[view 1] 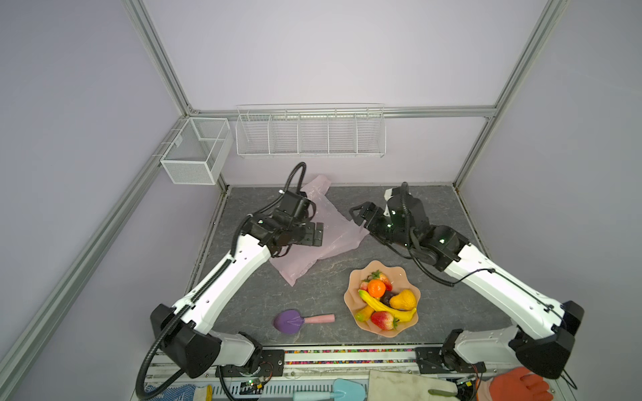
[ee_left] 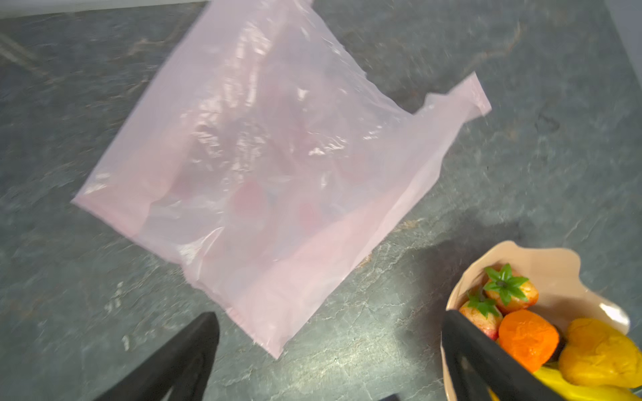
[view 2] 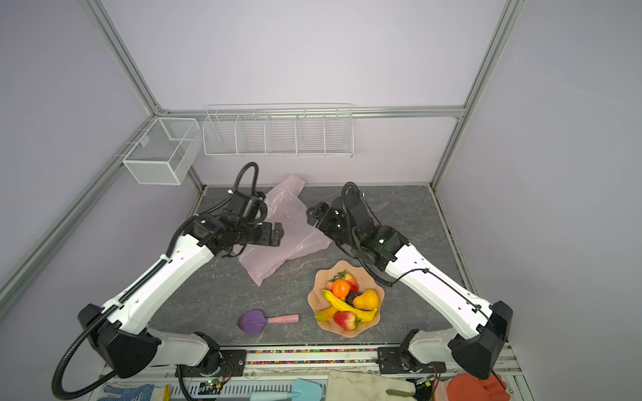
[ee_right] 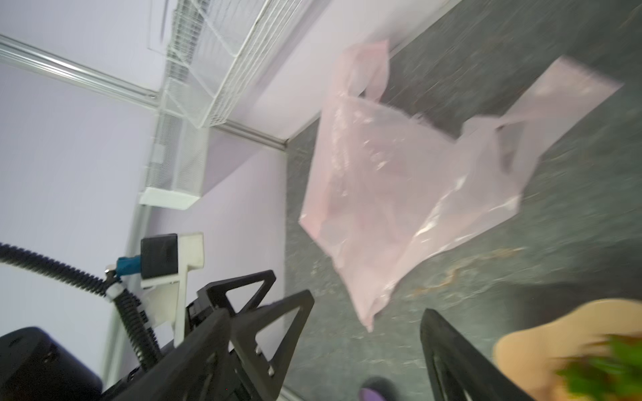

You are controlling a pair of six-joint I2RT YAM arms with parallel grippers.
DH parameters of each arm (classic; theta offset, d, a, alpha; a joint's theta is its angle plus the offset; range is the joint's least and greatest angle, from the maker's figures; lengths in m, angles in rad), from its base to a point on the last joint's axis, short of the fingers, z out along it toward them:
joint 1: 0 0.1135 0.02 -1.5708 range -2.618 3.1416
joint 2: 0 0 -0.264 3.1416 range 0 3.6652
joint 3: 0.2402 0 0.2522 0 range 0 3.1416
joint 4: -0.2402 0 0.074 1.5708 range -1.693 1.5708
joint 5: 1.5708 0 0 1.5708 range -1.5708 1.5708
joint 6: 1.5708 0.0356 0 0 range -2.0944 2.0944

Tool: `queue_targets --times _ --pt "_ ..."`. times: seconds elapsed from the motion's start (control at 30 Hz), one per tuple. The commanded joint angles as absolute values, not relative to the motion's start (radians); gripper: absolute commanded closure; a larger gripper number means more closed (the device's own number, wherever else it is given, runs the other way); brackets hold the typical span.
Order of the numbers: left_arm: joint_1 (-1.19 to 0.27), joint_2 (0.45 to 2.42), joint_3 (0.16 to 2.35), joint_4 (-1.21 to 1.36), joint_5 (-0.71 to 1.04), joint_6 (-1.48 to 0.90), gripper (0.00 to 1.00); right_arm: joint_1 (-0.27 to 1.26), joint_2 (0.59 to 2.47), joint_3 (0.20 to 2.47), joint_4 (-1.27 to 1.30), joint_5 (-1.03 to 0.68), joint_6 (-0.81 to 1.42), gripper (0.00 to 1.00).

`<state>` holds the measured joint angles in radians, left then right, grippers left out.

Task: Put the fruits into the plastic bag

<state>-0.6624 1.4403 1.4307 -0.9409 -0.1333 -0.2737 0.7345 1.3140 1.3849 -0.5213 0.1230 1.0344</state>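
— Counting from the left, what is on show?

— Two white wire baskets on the walls: a mesh box (view 1: 194, 152) and a long rack (view 1: 311, 133) of five compartments. Then the left tool (ee_left: 330, 326), poised above the plastic bag (view 1: 338, 231), its two fingers spread wide with nothing between them.

— And the bag?

— One, pale pink and crinkled, lying flat on the grey desk (view 1: 323, 298) between the two arms. It has two handles (ee_right: 576, 86). In front of it lies one purple scoop (view 1: 288, 321) with a pink handle.

— The right tool (ee_right: 367, 303)?

— Fingers parted, holding nothing, just beside the bag's right edge.

— Where are the fruits (view 1: 382, 307)?

— All eight sit in one peach bowl (view 1: 399, 272), front right of the bag and apart from it. There are three strawberries (view 1: 384, 319), one orange (view 1: 376, 288), one pear-like piece (view 1: 403, 299), one dark piece (view 1: 387, 297), one long banana and one short yellow-orange piece (view 1: 364, 312).
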Motion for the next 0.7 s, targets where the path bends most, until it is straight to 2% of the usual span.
queue_targets --times 0.0,0.13,0.27,0.37,0.47,0.53,0.67 --pt "-0.707 1.573 1.460 -0.905 -0.171 -0.167 0.00 0.641 1.296 1.392 -0.749 -0.016 0.752 0.12" --pt "-0.732 1.736 1.524 -0.879 -0.221 -0.096 0.01 0.518 1.223 1.311 -0.727 -0.106 0.731 0.12" --pt "-0.732 1.900 1.631 -0.896 -0.279 -0.035 0.03 0.459 1.169 1.249 -0.693 -0.146 0.737 0.12" --pt "-0.732 1.969 1.658 -0.885 -0.206 -0.003 0.22 0.418 1.155 1.234 -0.683 -0.162 0.735 0.12" --pt "-0.732 1.969 1.608 -0.866 -0.204 0.020 0.47 0.368 1.158 1.233 -0.677 -0.181 0.732 0.12" --pt "-0.732 1.929 1.542 -0.851 -0.192 0.044 0.65 0.336 1.165 1.233 -0.663 -0.201 0.736 0.12" --pt "-0.732 1.808 1.386 -0.834 -0.269 0.075 0.89 0.298 1.189 1.230 -0.634 -0.219 0.745 0.12"
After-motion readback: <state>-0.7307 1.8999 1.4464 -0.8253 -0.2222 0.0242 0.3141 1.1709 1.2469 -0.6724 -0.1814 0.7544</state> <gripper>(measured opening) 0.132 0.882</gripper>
